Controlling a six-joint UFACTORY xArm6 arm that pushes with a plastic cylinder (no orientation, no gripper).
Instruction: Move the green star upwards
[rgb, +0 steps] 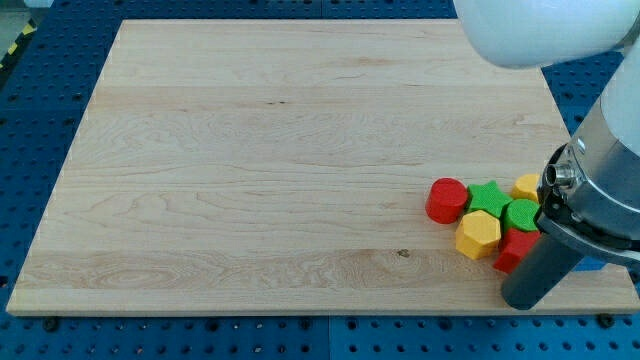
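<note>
The green star (487, 196) sits packed into a cluster near the lower right corner of the table (250, 150), and that crowding is my main worry. A red cylinder (447, 200) touches it on the view's left, a yellow hexagon (479, 234) lies just below it, a second green block (521, 214) presses against its right side, and a yellow block (527, 186) peeks out at its upper right. A red block (514, 248) lies lower still, partly hidden by my arm. If I push up from below the cluster, I judge that the yellow hexagon or the green block would be carried along with the star, or the star would twist sideways off my line and slip toward the red cylinder. The table's right edge is also near, so a skewed push could send a neighbour off it.

I have no pincer to open or close, only the rod; my tip (524, 303) rests near the table's bottom edge, below and to the right of the cluster. The star is up and to the left of my tip, well apart, with the red block and yellow hexagon between us. I judge I need a contact point directly under the star, and none is free.
</note>
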